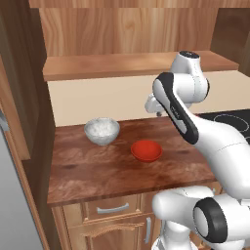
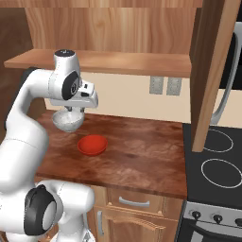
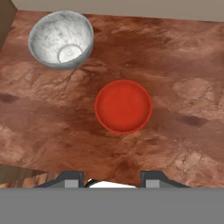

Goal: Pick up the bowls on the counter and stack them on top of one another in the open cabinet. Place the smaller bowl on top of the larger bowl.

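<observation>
Bowls both on the counter (image 1: 97, 168), apart from each other: grey bowl (image 1: 101, 130) toward the back left, near the wall; red bowl (image 1: 146, 150) further forward and right, nearer the middle. Dark reddish-brown wood grain on the counter, flat and glossy, with bare surface in front of and to the right of the red bowl up to the front edge. Light wooden drawers (image 1: 113, 209) with silver handles below that edge. Black stovetop (image 2: 215, 160) with white ring marks to the right of the counter. Beige wall behind, with two grey sockets (image 2: 165, 86). Open cabinet (image 1: 122, 66) above, light-brown wood, flat shelf board, grain-patterned back panel, bare on the visible board. Cabinet door (image 2: 211, 71) swung open over the stovetop side. Grey bowl deep, round, mottled stone-like; red bowl shallow, round, plain and glossy. Gripper (image 3: 111, 180) high above the counter, looking down with the red bowl centred beyond the tips, jaws parted, holding nothing, touching neither bowl.
</observation>
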You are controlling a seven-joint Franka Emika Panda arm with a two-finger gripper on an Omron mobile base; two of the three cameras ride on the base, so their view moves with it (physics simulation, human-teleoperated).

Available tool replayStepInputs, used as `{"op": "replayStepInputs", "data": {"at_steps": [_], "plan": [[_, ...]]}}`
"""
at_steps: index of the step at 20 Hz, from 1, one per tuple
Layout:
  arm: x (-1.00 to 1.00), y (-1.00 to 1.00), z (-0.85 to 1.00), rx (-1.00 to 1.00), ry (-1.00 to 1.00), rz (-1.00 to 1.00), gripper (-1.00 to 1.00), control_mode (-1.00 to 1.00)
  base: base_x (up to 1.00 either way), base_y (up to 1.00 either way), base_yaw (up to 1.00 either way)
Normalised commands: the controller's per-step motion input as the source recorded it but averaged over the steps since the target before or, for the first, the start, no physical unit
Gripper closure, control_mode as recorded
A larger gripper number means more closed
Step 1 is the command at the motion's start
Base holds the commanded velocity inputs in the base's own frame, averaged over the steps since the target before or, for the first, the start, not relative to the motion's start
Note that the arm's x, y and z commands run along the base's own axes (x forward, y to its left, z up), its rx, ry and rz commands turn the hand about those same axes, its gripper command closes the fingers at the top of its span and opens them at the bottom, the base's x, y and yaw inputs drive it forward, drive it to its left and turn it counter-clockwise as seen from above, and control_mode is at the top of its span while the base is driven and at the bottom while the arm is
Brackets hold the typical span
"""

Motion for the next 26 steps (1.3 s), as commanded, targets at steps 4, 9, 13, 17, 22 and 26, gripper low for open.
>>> {"op": "replayStepInputs", "data": {"at_steps": [4,9,13,17,22,26], "plan": [[-0.12,-0.16,-0.02,0.02,-0.01,-0.03,-1.00,-1.00,0.00,0.00,0.00],[-0.13,-0.38,-0.13,0.06,-0.01,-0.04,-1.00,-1.00,0.00,0.00,0.00],[-0.01,-0.38,-0.16,0.05,0.00,-0.04,-1.00,-1.00,0.00,0.00,0.00],[0.00,-0.11,-0.08,0.00,0.00,-0.01,-1.00,-1.00,0.00,0.00,0.00],[0.00,0.00,-0.03,0.00,0.01,0.00,-1.00,-1.00,0.00,0.00,0.00],[0.01,0.00,-0.32,0.00,0.03,0.00,-1.00,-1.00,0.00,0.00,0.00]]}}
